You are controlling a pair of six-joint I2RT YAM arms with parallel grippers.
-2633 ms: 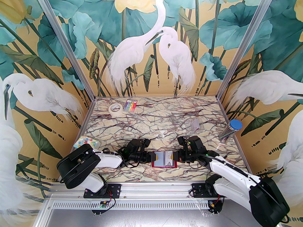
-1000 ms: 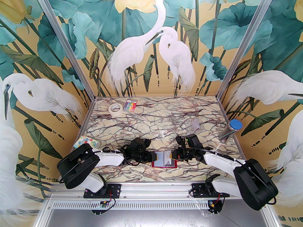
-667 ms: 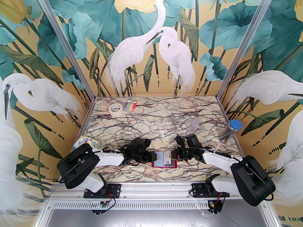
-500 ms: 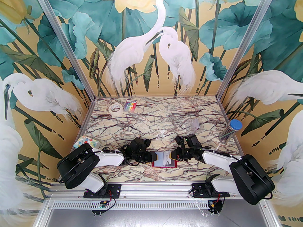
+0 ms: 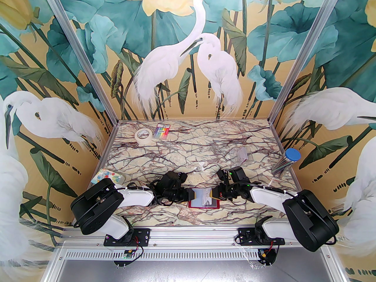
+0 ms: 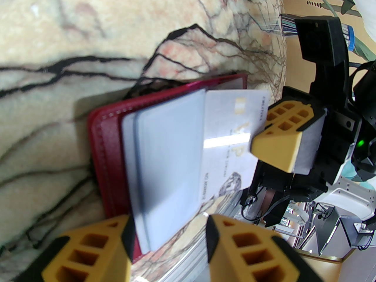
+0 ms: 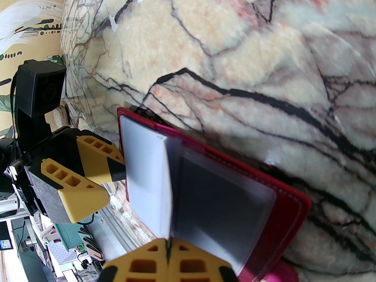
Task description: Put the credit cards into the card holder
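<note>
The card holder [image 5: 202, 206], a dark red wallet, lies open on the marble near the front edge. Its clear sleeves [image 6: 167, 157] stand partly lifted. A pale grey credit card [image 6: 229, 119] marked VIP is pinched at its right end by my right gripper [image 5: 215, 197], and its left end meets the sleeve. In the right wrist view the right gripper [image 7: 168, 245] is shut on that thin edge above the card holder [image 7: 288, 210]. My left gripper [image 6: 169, 239] stands open at the wallet's left side [image 6: 105, 157], one finger [image 7: 85, 195] against the sleeve edge.
A tape roll [image 5: 144, 134] and a rainbow-striped packet [image 5: 162, 131] lie at the back left. A clear plastic case [image 5: 242, 154] sits right of centre, with a blue-lidded tube [image 5: 288, 160] by the right wall. A patterned box [image 5: 105, 176] stands behind the left arm.
The right arm's elbow has lifted and swung left, and its gripper has edged the card slightly left toward the sleeves. The left arm and the wallet have stayed put.
</note>
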